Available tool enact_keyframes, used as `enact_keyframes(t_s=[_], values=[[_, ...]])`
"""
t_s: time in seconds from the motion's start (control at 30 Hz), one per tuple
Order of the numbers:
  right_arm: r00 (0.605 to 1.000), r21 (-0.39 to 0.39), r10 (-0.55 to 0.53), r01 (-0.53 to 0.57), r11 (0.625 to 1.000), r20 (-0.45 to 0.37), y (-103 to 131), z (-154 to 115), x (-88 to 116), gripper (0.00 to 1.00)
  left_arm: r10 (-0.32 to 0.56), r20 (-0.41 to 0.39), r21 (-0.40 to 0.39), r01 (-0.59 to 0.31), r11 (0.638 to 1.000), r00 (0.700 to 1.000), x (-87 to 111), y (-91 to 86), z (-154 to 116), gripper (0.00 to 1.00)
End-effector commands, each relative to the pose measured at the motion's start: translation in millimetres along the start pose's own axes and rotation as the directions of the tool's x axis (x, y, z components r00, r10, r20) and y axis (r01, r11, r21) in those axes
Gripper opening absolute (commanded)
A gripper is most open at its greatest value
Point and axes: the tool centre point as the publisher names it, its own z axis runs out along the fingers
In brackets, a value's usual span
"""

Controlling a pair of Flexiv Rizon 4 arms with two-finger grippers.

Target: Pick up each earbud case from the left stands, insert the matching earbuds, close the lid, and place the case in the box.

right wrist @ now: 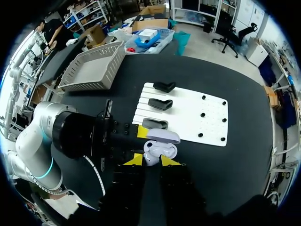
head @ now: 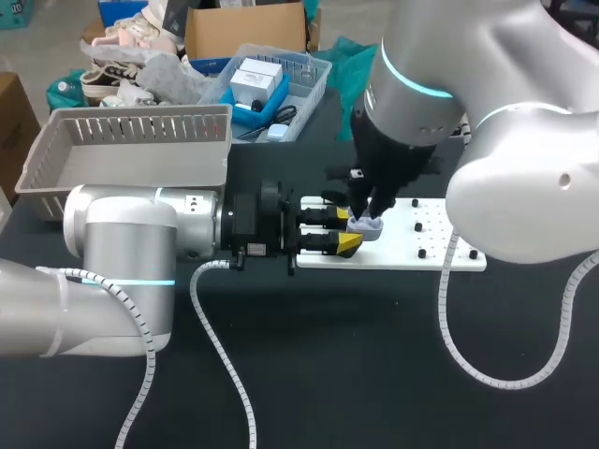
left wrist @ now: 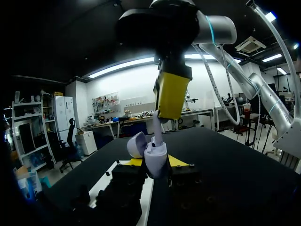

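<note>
Open earbud case [head: 367, 227] mouth-up, clamped in left end effector [head: 346, 231], right end effector [head: 369, 213] pinching earbud [right wrist: 149, 159]

No text, number or sign can be read. The earbud case [head: 366, 227] clamped in the left gripper [head: 348, 233] shows a plain pale surface. The white board [head: 393, 247] under and beyond it carries only black pegs and three black curved pieces.

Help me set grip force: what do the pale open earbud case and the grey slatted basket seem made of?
Pale earbud case: likely hard moulded plastic, smooth, with a slight sheen on its open lid. Grey slatted basket: probably rigid plastic, matt, judging by its uniform moulded slots.
</note>
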Motion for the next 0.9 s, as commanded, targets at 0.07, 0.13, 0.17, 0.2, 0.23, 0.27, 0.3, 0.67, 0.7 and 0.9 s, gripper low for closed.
enact_keyframes(t_s=[0.07, 0.13, 0.17, 0.2, 0.23, 0.27, 0.3, 0.67, 0.7, 0.9], values=[[1.000, 0.002, 0.001, -0.001, 1.000, 0.004, 1.6, 4.3, -1.2, 0.00, 0.001, 0.000, -0.002, -0.001, 1.000, 1.000, 0.5, 0.0, 0.7, 0.00], [1.000, 0.002, 0.000, 0.000, 1.000, 0.003, 1.8, 5.1, -1.8, 0.00, 0.001, 0.000, -0.002, -0.001, 1.000, 1.000, 0.5, 0.0, 0.7, 0.00], [1.000, 0.002, -0.001, 0.001, 1.000, 0.003, 1.8, 5.6, -2.0, 0.00, 0.001, 0.000, -0.002, -0.001, 1.000, 1.000, 0.5, 0.0, 0.7, 0.00], [1.000, 0.002, -0.001, 0.001, 1.000, 0.004, 1.7, 6.0, -2.2, 0.00, 0.001, 0.000, -0.002, -0.001, 1.000, 1.000, 0.5, 0.0, 0.7, 0.00], [1.000, 0.002, -0.001, 0.001, 1.000, 0.005, 1.6, 6.4, -2.4, 0.00, 0.001, 0.000, -0.002, -0.001, 1.000, 1.000, 0.5, 0.0, 0.7, 0.00], [1.000, 0.001, 0.000, 0.000, 1.000, 0.006, 1.4, 6.8, -2.7, 0.00, 0.001, 0.000, -0.002, -0.001, 1.000, 1.000, 0.5, 0.0, 0.7, 0.00], [1.000, 0.000, 0.001, -0.001, 1.000, 0.007, 1.1, 7.3, -3.0, 0.00, 0.001, 0.000, -0.002, -0.001, 1.000, 1.000, 0.5, 0.0, 0.7, 0.00], [1.000, -0.006, -0.001, 0.001, 1.000, 0.014, 0.6, 10.8, -6.3, 0.00, 0.001, 0.000, -0.002, -0.001, 1.000, 1.000, 0.5, 0.0, 0.7, 0.00], [1.000, -0.006, -0.001, 0.001, 1.000, 0.014, 0.6, 11.3, -6.4, 0.00, 0.001, 0.000, -0.002, -0.001, 1.000, 1.000, 0.5, 0.0, 0.7, 0.00], [1.000, -0.006, -0.002, 0.002, 1.000, 0.009, -0.3, 13.7, -6.6, 0.00, 0.001, 0.000, -0.002, -0.001, 1.000, 1.000, 0.5, 0.0, 0.7, 0.00]])
